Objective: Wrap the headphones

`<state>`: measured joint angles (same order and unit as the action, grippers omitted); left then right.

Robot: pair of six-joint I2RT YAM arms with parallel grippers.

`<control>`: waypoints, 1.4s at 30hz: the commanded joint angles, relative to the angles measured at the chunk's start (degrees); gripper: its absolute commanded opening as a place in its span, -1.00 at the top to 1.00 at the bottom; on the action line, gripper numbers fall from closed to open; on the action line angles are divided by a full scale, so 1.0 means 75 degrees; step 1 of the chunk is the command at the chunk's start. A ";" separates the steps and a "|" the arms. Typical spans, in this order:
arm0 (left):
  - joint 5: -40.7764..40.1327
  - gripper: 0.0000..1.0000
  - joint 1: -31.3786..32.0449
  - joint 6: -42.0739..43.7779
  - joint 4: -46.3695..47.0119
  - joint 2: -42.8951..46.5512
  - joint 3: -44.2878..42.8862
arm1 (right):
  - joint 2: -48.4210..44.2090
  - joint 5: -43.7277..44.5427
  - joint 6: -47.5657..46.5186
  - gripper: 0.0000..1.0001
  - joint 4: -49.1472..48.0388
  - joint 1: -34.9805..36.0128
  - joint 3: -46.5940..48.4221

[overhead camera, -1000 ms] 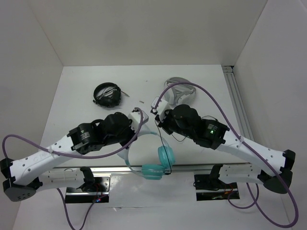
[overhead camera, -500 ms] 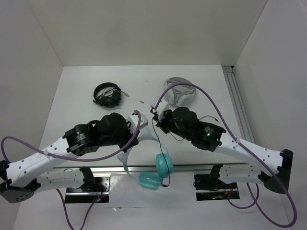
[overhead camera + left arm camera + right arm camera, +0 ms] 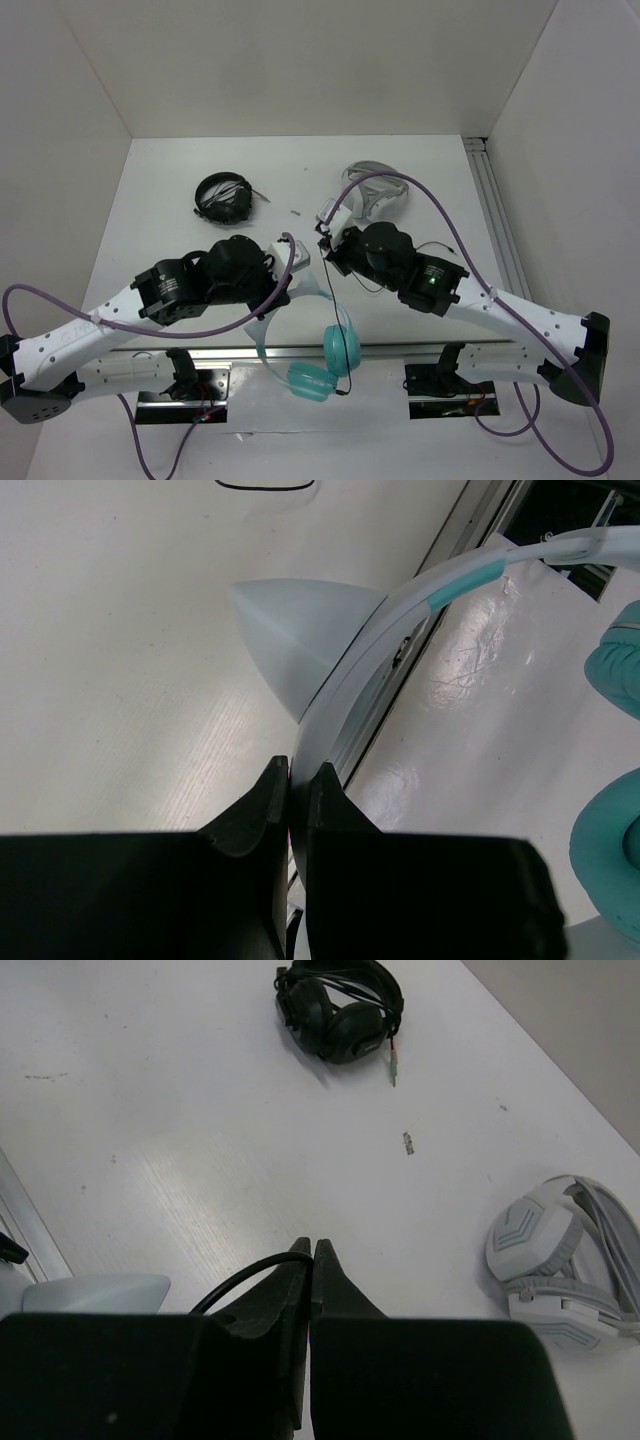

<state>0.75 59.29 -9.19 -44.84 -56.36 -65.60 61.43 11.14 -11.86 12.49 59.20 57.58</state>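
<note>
**Top view.** The headphones [image 3: 343,347] are held up at 6 o'clock above the counter [image 3: 170,180], between the two arms. Their two teal ear cups [image 3: 313,380] are placed over the near edge, one just beside the other. The pale headband [image 3: 365,655] is drawn as an arc running from the cups towards 11 o'clock, where it is met by the left arm [image 3: 110,320].

**Left wrist view.** The left jaws are shown clenched on the thin edge of the headband. A cat-ear point [image 3: 295,630] is seen on the band just beyond the jaws, at 12 o'clock from them. Both teal cups are cut off by the frame at 3 to 4 o'clock.

**Right wrist view.** The right jaws, carried by the right arm [image 3: 520,315], are shown pinched on the thin black cable [image 3: 240,1276], which is looped away to 9 o'clock.

**Other items.** An all-black headset [image 3: 224,197] is laid at 11 o'clock on the counter, and a grey-and-white headset [image 3: 375,195] at 1 o'clock. Both are well apart from the held pair. A small loose piece [image 3: 408,1141] is seen between them; what it is cannot be told.
</note>
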 commanded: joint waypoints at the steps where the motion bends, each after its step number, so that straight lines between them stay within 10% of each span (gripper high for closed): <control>1: 0.0380 1.00 0.0040 -0.0064 0.0647 0.0178 -0.0358 | -0.0221 -0.0020 0.0011 1.00 -0.0611 -0.0053 -0.0060; 17: 0.1423 1.00 0.0040 0.0346 0.0647 0.0178 -0.0686 | 0.0294 -0.0921 -0.0060 1.00 -0.0271 -0.0264 0.0010; 42: -0.1646 1.00 0.0040 -0.0215 0.1350 0.1572 -0.0851 | 0.0845 -0.1661 0.0163 1.00 -0.0353 -0.0405 -0.0213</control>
<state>-10.02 59.20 -6.96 -44.12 -46.76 -68.31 67.31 -1.74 -11.07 12.03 56.58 55.83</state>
